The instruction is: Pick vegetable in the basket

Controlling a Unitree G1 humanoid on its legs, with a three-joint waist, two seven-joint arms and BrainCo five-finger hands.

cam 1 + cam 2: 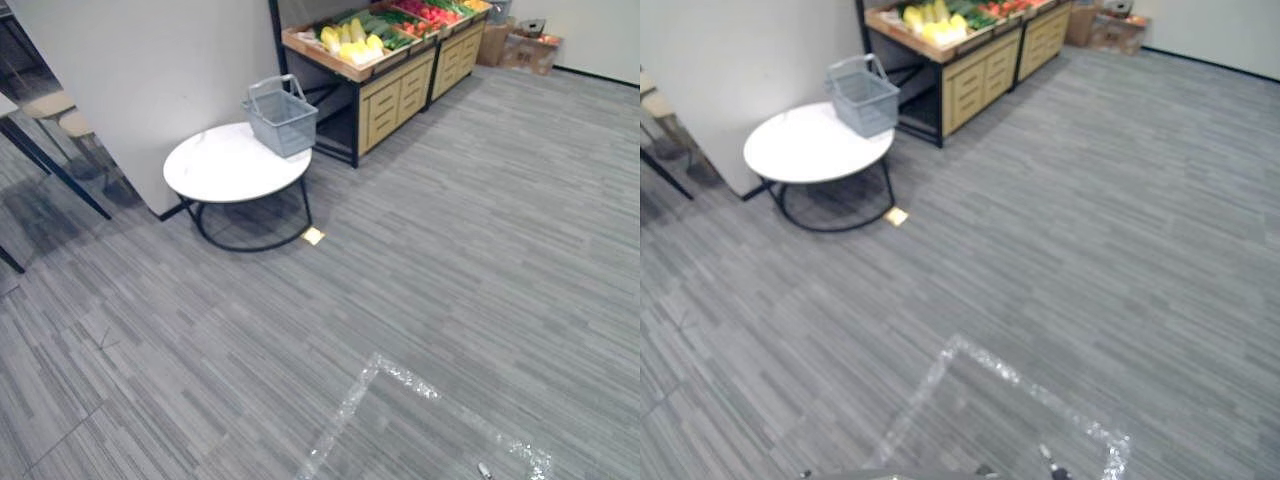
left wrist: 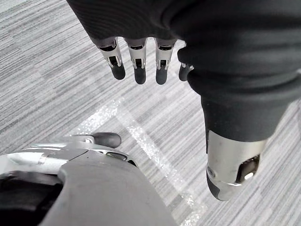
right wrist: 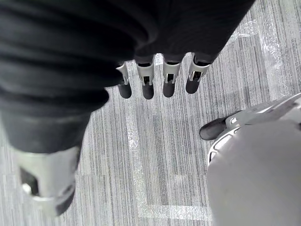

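Note:
A grey wire basket (image 1: 280, 116) with its handle up stands on the far edge of a round white table (image 1: 225, 168). Behind it a wooden produce stand (image 1: 392, 80) holds yellow vegetables (image 1: 350, 42), green ones (image 1: 383, 28) and red ones (image 1: 430, 12) in trays. The basket (image 1: 863, 94) looks empty from here. My left hand (image 2: 141, 56) hangs over the grey floor, fingers relaxed and holding nothing. My right hand (image 3: 160, 77) hangs the same way, empty, far from the table.
A white wall (image 1: 150, 70) rises left of the table. A small yellow tag (image 1: 313, 235) lies on the floor by the table's black frame. Clear tape (image 1: 400, 385) marks a square on the grey floor near me. Cardboard boxes (image 1: 525, 45) sit at the far right.

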